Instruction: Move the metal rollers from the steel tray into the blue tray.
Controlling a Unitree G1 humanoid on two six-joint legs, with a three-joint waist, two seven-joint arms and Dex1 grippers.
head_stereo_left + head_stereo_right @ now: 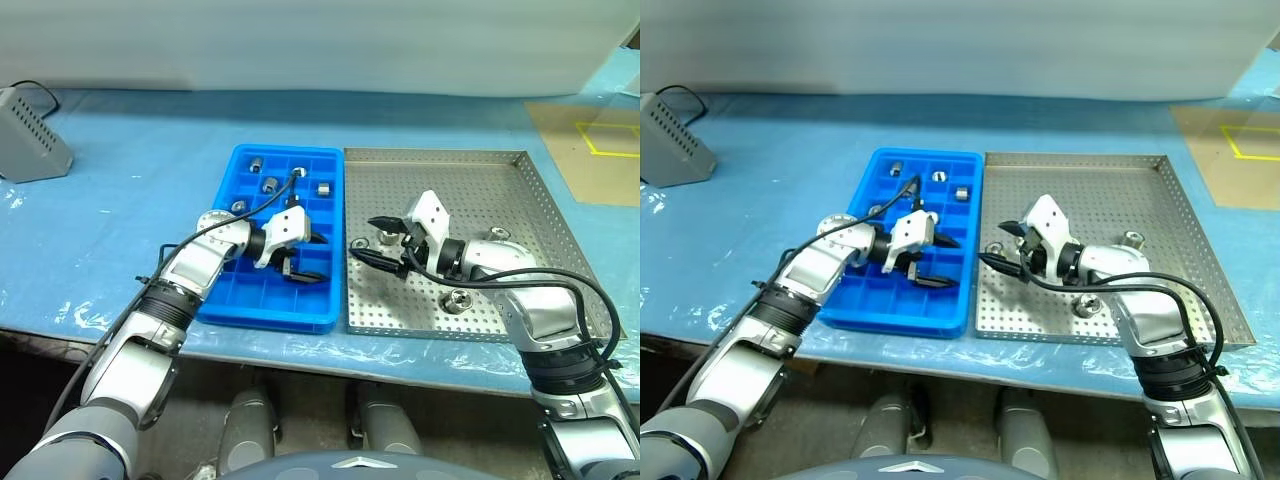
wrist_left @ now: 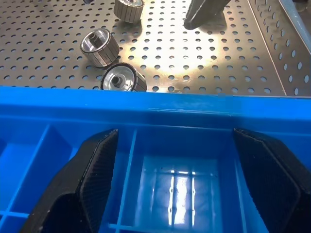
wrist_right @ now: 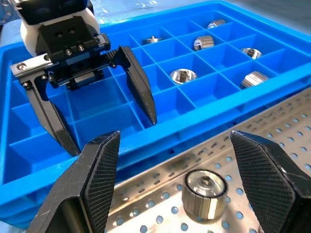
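One metal roller [image 3: 204, 192] just beyond open right end effector [image 3: 174, 160].

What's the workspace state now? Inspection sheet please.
Surface: table under blue sheeting.
Job's things: steel tray holds at least three metal rollers; blue tray has six in far compartments.
Clutter: grey box far left.
Grippers: left gripper open, empty, over blue tray; right gripper open, empty, over steel tray's left edge.
Cables: black cable on left arm.
Surroundings: yellow-taped board far right.
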